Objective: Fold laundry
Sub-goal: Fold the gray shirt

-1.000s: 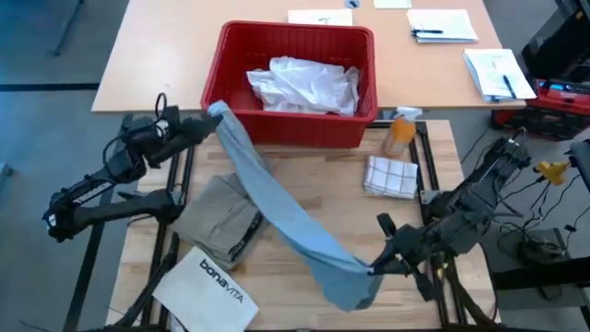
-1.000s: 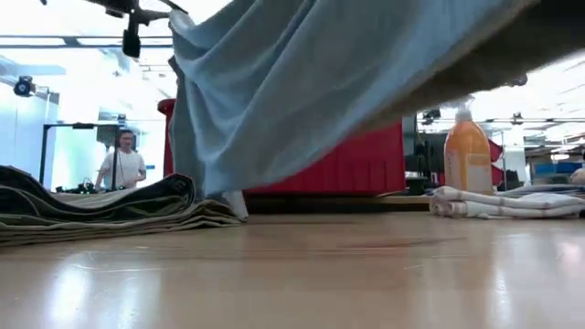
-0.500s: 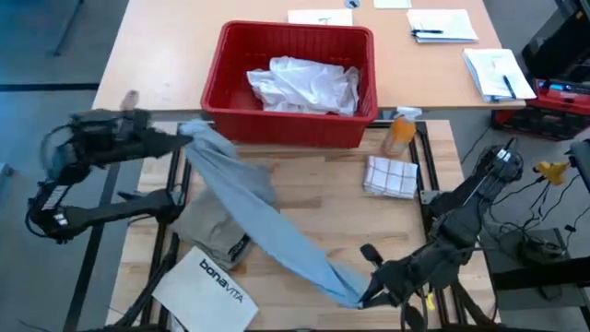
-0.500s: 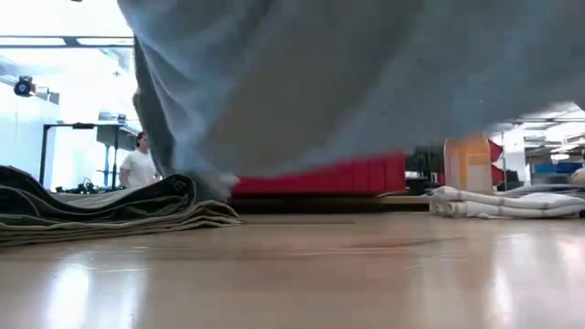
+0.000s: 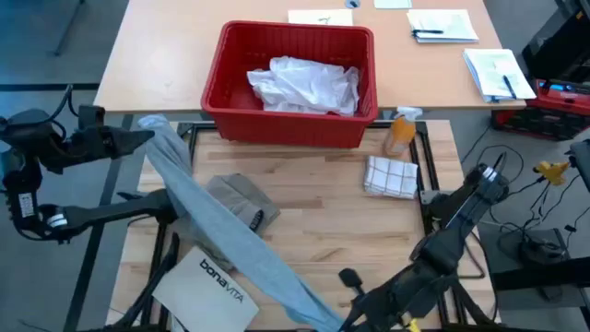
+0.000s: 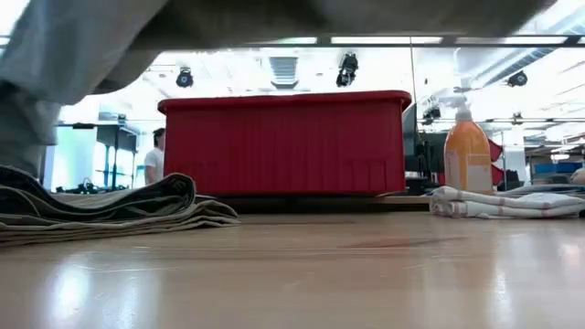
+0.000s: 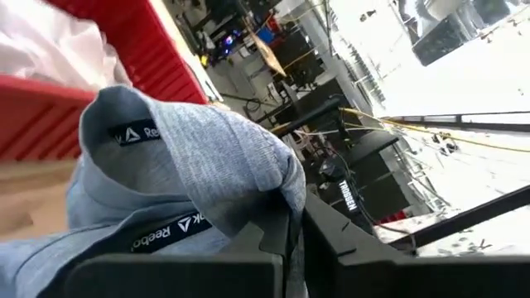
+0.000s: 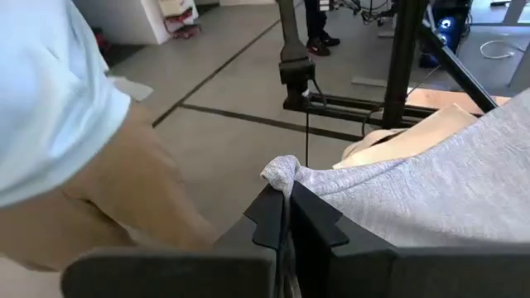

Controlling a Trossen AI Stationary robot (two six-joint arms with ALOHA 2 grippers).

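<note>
Grey T-shirt (image 5: pixel 217 231) hangs stretched between both grippers: left gripper (image 5: pixel 146 136) clamps its collar end, right gripper (image 5: pixel 343 320) pinches the opposite end.

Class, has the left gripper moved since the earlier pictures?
Yes. The left gripper, holding the grey T-shirt, has swung leftward, away from the red basket.

Robotics lab or workshop: ceiling strip lights (image 6: pixel 384 40), metal equipment frames (image 7: pixel 364 165), cabled gear on a concrete floor (image 8: pixel 224 91), paperwork (image 5: pixel 442 25) on a worktable (image 5: pixel 157 65).
</note>
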